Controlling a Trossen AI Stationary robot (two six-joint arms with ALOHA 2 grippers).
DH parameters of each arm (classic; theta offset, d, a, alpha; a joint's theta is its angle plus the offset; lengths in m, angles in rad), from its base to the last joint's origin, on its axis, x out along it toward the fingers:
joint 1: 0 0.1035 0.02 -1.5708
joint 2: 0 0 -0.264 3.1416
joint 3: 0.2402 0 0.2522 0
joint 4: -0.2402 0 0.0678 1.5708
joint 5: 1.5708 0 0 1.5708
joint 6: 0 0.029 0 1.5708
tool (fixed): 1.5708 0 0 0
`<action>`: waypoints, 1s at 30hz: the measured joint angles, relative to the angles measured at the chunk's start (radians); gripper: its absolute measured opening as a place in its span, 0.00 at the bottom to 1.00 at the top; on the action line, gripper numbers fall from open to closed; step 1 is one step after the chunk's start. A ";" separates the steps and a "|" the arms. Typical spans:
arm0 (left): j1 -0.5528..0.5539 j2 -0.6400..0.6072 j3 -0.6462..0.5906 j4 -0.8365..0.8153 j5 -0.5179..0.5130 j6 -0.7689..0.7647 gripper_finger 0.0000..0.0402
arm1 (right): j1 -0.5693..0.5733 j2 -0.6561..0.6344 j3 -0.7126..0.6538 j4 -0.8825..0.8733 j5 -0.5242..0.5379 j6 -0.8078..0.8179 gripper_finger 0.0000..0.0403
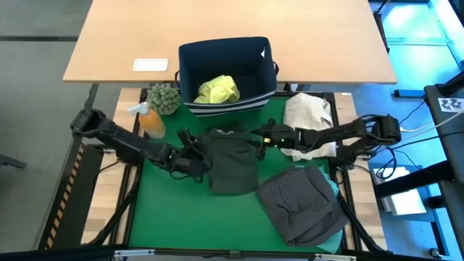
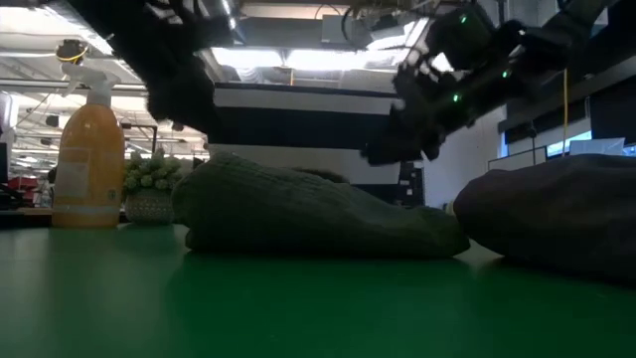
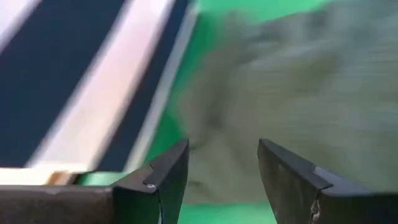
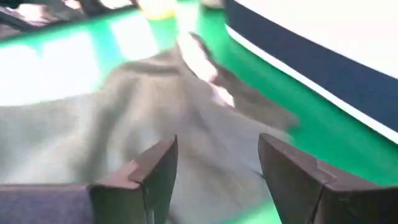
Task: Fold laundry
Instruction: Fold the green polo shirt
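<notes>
Grey garment (image 1: 301,204) is lying folded near the mat's (image 1: 174,217) front right corner, with a turquoise garment (image 1: 335,190) peeking out under its right edge. It is sitting well clear of both arms.

Mid-mat, the olive garment (image 1: 232,159) is lying in a rumpled heap, partly folded, not flat. Left gripper (image 1: 197,165) is sitting at its left edge, fingers parted with nothing between them; the left wrist view is showing the cloth just ahead of the tips. Right gripper (image 1: 259,145) is hovering at the garment's back right corner, fingers likewise apart and empty, with cloth right under them in the right wrist view. Low view is showing the right gripper above the heap, not touching it.

Toward the mat's back edge: orange spray bottle (image 1: 151,119) and a small green plant (image 1: 164,98) at the back left, a cream bundle (image 1: 308,116) at the back right under the right arm, and the navy bin (image 1: 228,76) at the back centre holding the yellow-green shirt (image 1: 217,90).

Judgement: the olive garment is being worked, with the fold not yet finished.

Risks:
- fingers pinching several layers at once, since the heap is bunched, so the fold is dragging instead of opening;
- one gripper missing the edge and closing on nothing;
- uneven lift from the two sides skewing the fold;
- right arm brushing the cream bundle, left arm swinging back and knocking the bottle;
- cloth dragging onto the grey garment and undoing it.
</notes>
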 joint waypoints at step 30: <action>-0.269 0.257 0.000 0.351 0.477 -0.242 0.40 | 0.364 0.369 0.301 -0.299 -0.067 0.083 0.02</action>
